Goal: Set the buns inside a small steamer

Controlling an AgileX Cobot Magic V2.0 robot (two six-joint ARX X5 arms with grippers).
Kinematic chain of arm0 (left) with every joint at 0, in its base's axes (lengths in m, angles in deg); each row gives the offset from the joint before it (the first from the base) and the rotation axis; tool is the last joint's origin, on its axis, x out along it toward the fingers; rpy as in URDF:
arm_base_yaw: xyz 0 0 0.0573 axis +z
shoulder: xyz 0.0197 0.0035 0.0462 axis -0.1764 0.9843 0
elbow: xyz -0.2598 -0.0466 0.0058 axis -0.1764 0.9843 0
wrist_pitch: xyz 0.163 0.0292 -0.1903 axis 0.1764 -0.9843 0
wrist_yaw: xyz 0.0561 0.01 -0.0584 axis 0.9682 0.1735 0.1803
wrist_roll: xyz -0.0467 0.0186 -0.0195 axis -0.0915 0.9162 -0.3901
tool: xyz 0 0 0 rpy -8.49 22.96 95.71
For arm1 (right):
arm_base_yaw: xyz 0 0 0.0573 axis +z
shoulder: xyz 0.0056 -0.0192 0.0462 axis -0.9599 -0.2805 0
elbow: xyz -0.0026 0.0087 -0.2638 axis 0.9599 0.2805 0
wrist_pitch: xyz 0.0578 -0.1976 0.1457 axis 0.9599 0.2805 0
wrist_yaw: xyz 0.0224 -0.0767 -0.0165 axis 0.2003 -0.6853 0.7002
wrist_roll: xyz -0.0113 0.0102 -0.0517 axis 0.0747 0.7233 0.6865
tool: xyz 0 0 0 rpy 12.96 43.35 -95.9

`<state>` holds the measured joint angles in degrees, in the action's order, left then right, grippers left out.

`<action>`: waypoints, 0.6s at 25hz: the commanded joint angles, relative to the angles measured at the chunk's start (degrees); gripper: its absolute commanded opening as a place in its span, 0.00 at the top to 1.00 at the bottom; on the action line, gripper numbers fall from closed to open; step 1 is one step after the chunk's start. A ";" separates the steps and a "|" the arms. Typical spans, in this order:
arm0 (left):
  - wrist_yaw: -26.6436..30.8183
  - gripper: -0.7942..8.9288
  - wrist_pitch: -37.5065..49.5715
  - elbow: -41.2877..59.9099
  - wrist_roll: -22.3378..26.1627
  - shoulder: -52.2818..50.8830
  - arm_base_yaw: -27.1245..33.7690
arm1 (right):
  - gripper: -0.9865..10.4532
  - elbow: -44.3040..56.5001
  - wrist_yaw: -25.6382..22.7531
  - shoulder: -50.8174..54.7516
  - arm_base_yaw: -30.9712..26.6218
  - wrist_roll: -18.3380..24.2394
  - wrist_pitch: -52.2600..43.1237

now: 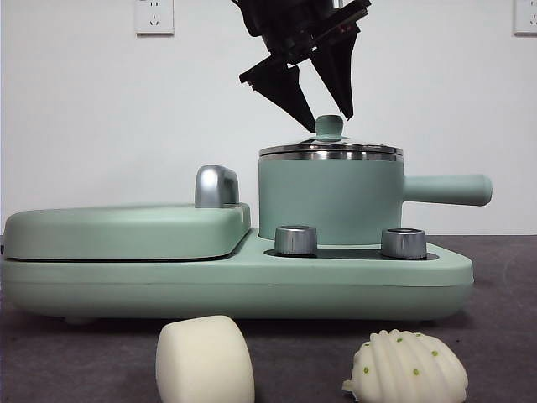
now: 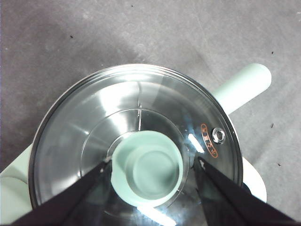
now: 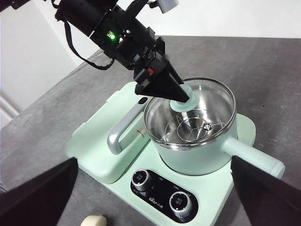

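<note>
steamer lid glare hides inside; l gripper open astride knob.

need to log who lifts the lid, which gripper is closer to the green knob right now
Left. The left gripper sits open, jaws straddling the green knob on the lid. The right gripper hangs open well back from the steamer.

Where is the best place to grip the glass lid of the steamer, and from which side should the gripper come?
Probably by its green knob, from straight above. The lid is a wide, shallow glass dome with a steel rim, and the knob stands up at its centre. The open left gripper already straddles that knob from above.
</note>
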<state>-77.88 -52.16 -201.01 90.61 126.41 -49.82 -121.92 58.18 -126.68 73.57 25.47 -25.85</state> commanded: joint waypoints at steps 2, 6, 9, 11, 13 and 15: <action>0.11 0.64 -0.24 -1.66 0.37 2.62 -0.63 | 0.46 -0.85 0.24 -0.17 0.07 0.55 -0.46; 0.11 0.75 -0.46 -1.66 0.22 2.75 -0.83 | 0.46 -0.85 0.24 -0.17 0.07 0.55 -0.46; 0.11 0.80 -1.14 -1.57 0.39 2.78 -0.98 | 0.46 -0.85 0.24 -0.17 0.07 0.55 -0.46; 0.13 0.80 -1.27 -1.55 0.48 2.82 -1.09 | 0.46 -0.85 0.24 -0.15 0.07 0.55 -0.46; 0.15 0.89 -1.27 -1.55 0.66 2.82 -1.14 | 0.46 -0.85 0.24 -0.15 0.07 0.55 -0.48; 0.15 0.91 -1.60 -2.03 0.59 2.69 -1.11 | 0.46 -0.85 0.24 -0.17 0.07 0.55 -0.50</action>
<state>-77.44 -53.05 -201.54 91.05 127.55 -50.19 -121.92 58.18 -126.68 73.57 25.47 -25.87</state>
